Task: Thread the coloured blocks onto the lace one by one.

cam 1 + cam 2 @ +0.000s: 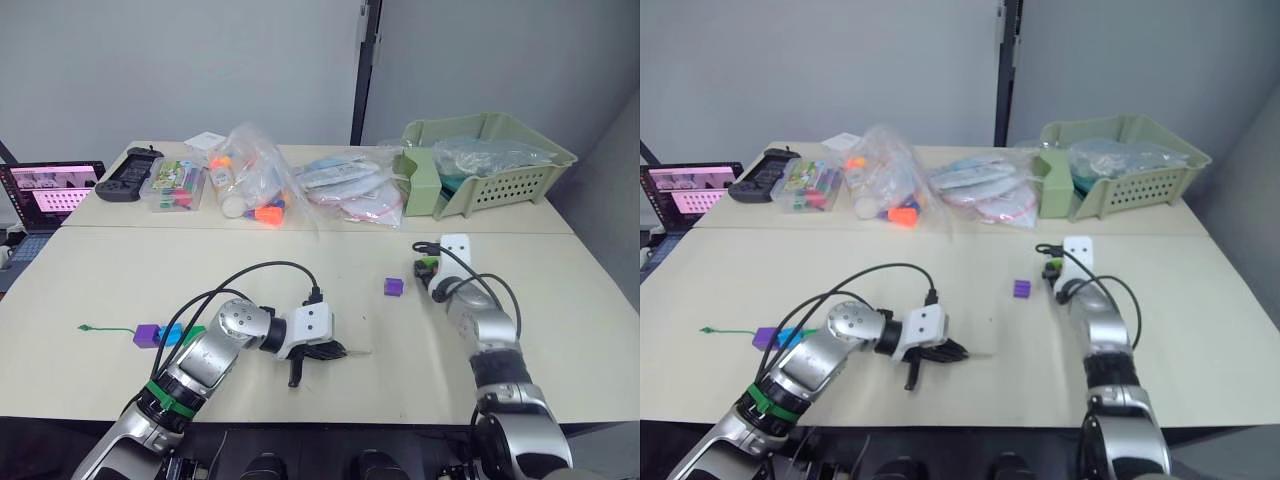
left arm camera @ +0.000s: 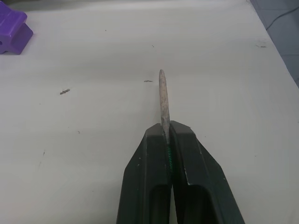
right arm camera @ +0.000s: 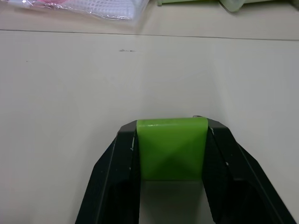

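My left gripper [image 1: 328, 352] lies low on the table, shut on the lace's pale stiff tip [image 2: 162, 98], which points out past the fingertips [image 2: 154, 135]. The green lace [image 1: 105, 329] trails to the left. A purple block [image 1: 147, 335], a blue block [image 1: 170, 333] and a dark green block [image 1: 193, 332] sit in a row along it, partly behind my left arm. A loose purple block [image 1: 393, 287] rests mid-table, also seen as the purple block [image 2: 13, 30]. To its right, my right gripper [image 1: 428, 266] is shut on the lime green block [image 3: 172, 147], close above the table.
Along the far side stand a pale green basket [image 1: 520, 175], clear bags of toys [image 1: 250, 180], a bag of pink items [image 1: 350, 190], a clear box [image 1: 172, 186] and a black controller [image 1: 125, 180]. A laptop [image 1: 50, 195] sits at far left.
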Controlling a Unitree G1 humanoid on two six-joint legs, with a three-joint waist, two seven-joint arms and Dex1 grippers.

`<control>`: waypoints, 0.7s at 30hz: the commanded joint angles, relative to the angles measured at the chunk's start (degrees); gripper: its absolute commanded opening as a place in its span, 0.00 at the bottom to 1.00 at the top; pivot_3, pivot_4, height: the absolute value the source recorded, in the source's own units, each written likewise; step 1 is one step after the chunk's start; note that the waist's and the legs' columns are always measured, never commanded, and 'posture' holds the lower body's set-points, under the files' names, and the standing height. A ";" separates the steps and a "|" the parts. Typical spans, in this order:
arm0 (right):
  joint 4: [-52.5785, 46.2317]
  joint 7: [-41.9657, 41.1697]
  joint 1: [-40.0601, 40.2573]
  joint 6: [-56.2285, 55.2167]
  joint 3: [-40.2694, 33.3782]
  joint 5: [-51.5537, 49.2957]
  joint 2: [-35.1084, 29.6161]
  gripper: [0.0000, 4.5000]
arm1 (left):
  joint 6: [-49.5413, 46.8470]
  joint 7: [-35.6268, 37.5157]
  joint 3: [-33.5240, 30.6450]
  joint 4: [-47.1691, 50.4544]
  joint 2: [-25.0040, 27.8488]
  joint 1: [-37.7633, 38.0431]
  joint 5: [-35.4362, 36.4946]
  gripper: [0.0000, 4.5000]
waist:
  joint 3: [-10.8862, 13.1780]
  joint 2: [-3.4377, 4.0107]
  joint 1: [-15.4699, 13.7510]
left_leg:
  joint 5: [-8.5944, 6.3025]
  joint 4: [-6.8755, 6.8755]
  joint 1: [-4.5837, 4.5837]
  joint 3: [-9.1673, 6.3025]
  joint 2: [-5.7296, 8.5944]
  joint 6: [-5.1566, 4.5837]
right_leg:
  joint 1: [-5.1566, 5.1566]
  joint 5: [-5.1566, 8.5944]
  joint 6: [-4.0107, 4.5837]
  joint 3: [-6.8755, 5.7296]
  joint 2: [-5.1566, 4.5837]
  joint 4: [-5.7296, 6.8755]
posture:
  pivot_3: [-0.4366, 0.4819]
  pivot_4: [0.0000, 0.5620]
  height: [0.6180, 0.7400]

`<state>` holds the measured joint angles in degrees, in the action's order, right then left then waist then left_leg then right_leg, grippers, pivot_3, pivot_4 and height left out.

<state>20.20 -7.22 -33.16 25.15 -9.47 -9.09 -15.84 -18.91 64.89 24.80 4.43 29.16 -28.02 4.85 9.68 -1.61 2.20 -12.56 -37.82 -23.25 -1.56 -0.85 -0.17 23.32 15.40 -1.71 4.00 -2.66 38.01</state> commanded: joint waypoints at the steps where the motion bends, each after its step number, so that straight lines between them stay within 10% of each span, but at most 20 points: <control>1: -23.79 2.72 5.53 8.03 -2.28 -3.14 0.71 0.26 | 0.73 0.06 -1.22 1.99 0.31 0.14 0.89 0.00 | 0.01 0.04 0.09 | 0.00 0.01 -0.05 -0.03 -0.01 0.00 | 0.06 0.00 0.00 0.01 -0.01 0.03 | 0.48 0.27 1.00; 11: -76.01 12.33 31.86 37.64 9.82 -7.57 9.85 0.26 | 1.18 0.90 -1.97 0.65 0.78 -0.19 1.01 0.00 | -0.01 0.09 0.24 | 0.00 0.03 -0.09 -0.14 -0.08 0.00 | 0.14 0.02 -0.03 0.01 0.07 -0.03 | 0.48 0.27 1.00; 21: -65.69 12.55 43.24 33.10 21.64 -4.53 12.43 0.26 | 0.80 1.34 -2.16 1.17 1.12 -0.02 1.08 0.00 | -0.02 0.07 0.26 | 0.01 -0.03 0.03 0.03 -0.09 0.01 | -0.02 0.05 -0.07 0.00 0.06 -0.21 | 0.48 0.27 1.00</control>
<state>-47.70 5.92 9.87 60.58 11.91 -14.25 -3.55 -18.71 65.99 23.53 4.00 30.25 -27.65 4.93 9.66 -1.55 2.45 -12.56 -37.84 -23.21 -1.53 -0.95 -0.16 23.29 15.47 -1.81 3.99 -2.59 37.79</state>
